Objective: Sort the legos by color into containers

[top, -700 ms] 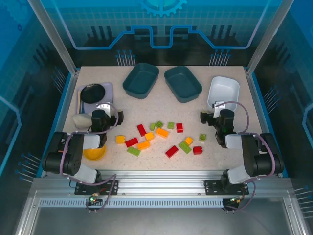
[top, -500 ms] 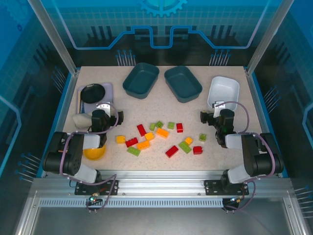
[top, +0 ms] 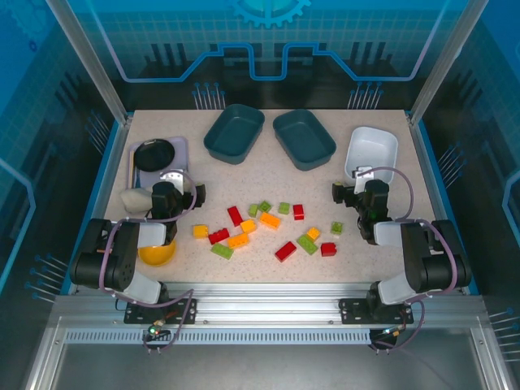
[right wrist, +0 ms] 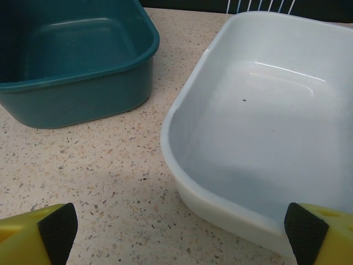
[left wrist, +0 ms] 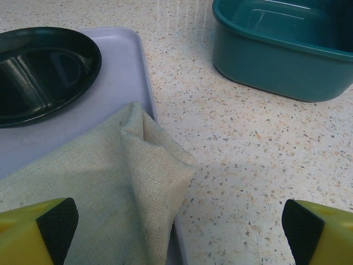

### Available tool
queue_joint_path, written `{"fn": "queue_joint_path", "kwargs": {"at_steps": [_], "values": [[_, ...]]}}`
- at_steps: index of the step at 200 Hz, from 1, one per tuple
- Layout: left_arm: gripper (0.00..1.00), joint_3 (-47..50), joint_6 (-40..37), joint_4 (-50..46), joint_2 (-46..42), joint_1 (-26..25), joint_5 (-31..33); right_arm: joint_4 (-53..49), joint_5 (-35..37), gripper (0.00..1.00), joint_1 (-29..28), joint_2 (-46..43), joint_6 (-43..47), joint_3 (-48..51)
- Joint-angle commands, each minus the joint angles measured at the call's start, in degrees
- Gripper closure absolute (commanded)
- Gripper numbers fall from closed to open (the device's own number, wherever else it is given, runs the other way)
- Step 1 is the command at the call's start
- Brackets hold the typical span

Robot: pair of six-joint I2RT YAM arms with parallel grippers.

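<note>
None of the legos [top: 285, 251] is sorted yet: all lie loose on the table [top: 244, 175], well short of the left teal bin [top: 234, 134], right teal bin [top: 304, 140] and white bin [top: 372, 151], which stand empty. The left gripper [left wrist: 177, 223] and right gripper [right wrist: 176, 226] both gape wide, holding nothing.

The speckled stone-look surface [top: 268, 175] is beige with dark and orange flecks. Two dark teal rounded-rectangular plastic bins [top: 234, 132] [top: 304, 139] and the white rounded-rectangular plastic bin [top: 372, 152] are plain. The small plastic bricks [top: 269, 220] are red, orange-yellow and light green. The glossy black round plate [left wrist: 38, 72] lies on a pale lavender-grey tray [left wrist: 118, 66]. The folded woven cloth [left wrist: 110, 182] is sandy beige.
</note>
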State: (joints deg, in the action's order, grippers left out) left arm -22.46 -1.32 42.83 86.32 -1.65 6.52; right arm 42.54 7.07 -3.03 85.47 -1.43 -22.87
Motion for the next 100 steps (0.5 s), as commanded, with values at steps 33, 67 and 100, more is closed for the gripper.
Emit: {"fn": "queue_joint_path", "kwargs": {"at_steps": [33,67,100], "values": [[0.01,-1.3,1.1,2.1,0.3,0.6,-1.6,2.2,0.5,0.0,-0.7,0.6,0.4,-0.9],[0.01,-1.4,0.7,-0.8,-3.5,-0.7,1.5,-0.6,1.4,0.0,-1.5,-2.2,1.3,-1.4],[0.01,-4.2,-1.1,-12.3,-16.0,-5.8,8.4,-14.8,10.8,0.0,-9.1,-14.9,4.7,-4.2]]}}
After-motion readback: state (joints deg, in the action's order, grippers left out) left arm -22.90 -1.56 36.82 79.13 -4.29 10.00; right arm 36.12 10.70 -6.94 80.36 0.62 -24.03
